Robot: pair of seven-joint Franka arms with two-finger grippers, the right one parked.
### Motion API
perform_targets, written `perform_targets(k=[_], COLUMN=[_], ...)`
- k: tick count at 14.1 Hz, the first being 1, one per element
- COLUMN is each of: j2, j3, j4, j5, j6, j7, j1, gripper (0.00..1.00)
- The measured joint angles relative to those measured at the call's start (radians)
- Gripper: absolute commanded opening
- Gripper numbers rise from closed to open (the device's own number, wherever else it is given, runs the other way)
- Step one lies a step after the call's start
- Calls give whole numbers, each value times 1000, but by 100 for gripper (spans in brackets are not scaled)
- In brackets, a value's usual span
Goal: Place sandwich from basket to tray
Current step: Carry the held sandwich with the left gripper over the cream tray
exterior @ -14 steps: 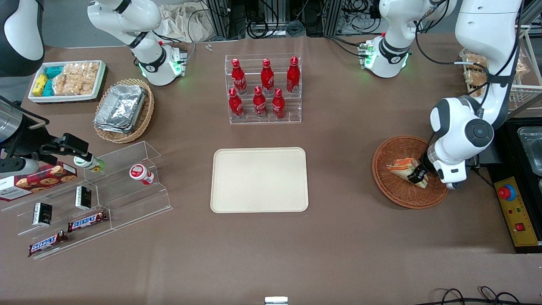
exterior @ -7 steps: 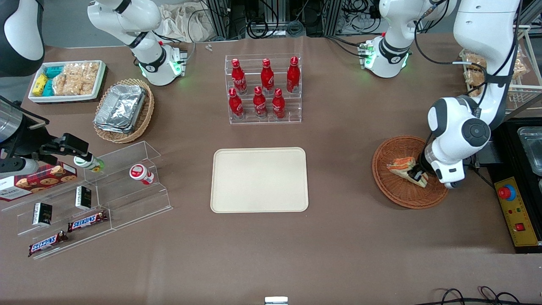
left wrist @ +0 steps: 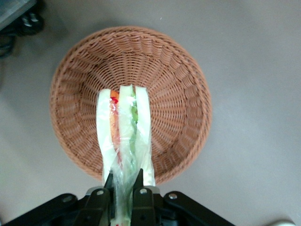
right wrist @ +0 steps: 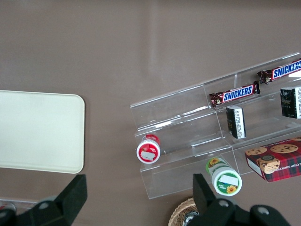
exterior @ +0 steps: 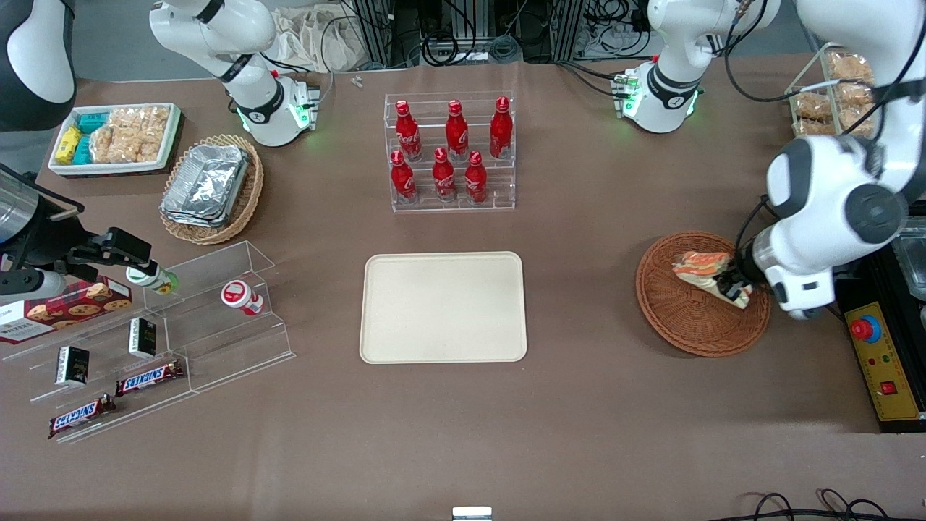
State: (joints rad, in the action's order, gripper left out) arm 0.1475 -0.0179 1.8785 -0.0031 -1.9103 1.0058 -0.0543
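Hidden or cut off: in the front view the left arm's white wrist housing covers the gripper body; only dark fingertips show at the sandwich's end. In the left wrist view the gripper mount is cut by the frame edge, and the sandwich's held end disappears between the fingers.

Sandwich: triangular wedge in clear film, three white bread slices with an orange layer and a green layer between them. It is raised above the basket floor, over the basket's part toward the working arm's end of the table, roughly the basket's 2 o'clock in the front view. Film is bunched at the gripped end.

Basket: round, reddish-brown woven wicker, shallow; its rim is visible from the wrist camera except where the sandwich covers it, nothing else inside.

Tray: cream rectangular, rounded corners, at the table's middle, well apart from the basket, at about the basket's 9 o'clock in the front view.

Arm pose: left arm bent over the table edge, wrist pointing down and toward the basket, gripper above the basket rim, its fingers clamped on the sandwich's narrow end.
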Motion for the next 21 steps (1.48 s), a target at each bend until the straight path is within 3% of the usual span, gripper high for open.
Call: perform_targets(k=[5,10,16,21], j2=[-8,7,65,232], j3=[-57,-144,-346,-358], j4=[-253,-285,-288,-286], j5=[-6,-19,14,48], j6=[260,304,195,-26], j7=[-122,-473,-519,-452], j1=[-5,-6,-50,-210], gripper=[3,4,7,7])
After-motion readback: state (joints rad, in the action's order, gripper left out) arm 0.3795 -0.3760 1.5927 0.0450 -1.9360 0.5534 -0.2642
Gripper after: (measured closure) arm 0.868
